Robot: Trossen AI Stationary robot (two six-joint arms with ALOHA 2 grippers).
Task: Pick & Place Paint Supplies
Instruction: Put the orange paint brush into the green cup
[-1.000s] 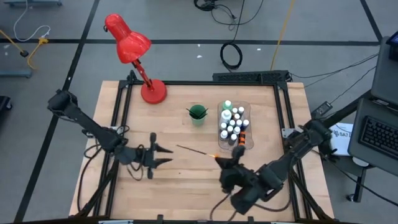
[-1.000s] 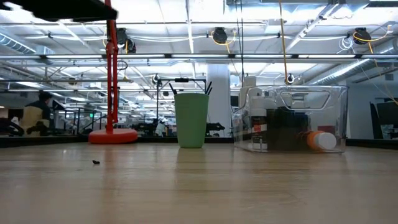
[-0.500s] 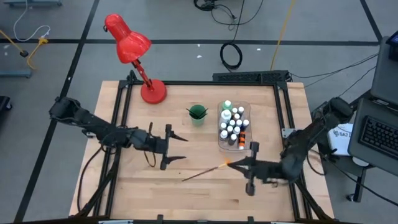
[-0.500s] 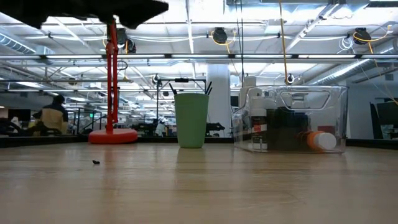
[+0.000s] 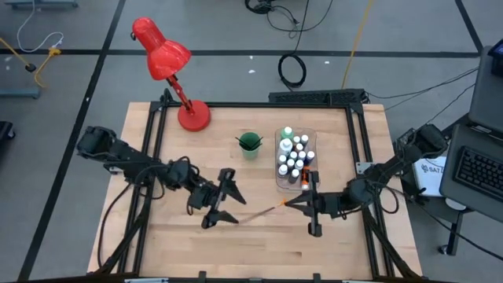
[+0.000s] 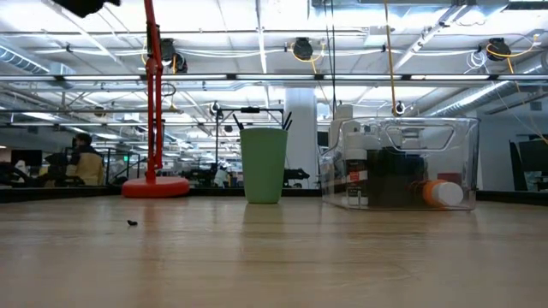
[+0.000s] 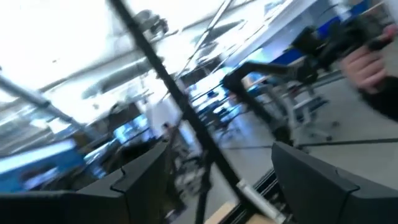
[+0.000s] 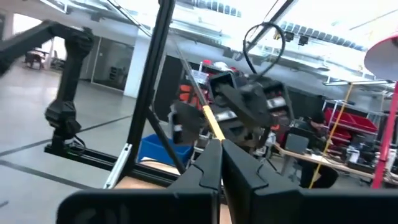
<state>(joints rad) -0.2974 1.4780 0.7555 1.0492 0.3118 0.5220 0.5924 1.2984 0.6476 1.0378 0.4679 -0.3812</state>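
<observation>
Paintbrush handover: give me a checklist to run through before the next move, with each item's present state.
1. Right gripper shut on the paintbrush: ok.
2. Left gripper open to receive: ok.
3. Brush's free end lies between the left fingers: cannot tell; in the high view it only reaches close to them.
4. Brush held clear of the table: cannot tell; the low view shows not the brush, only part of a gripper.
5. Green cup upright, free to take a brush: ok.
6. Clear bin of bottles apart from both grippers: ok.
</observation>
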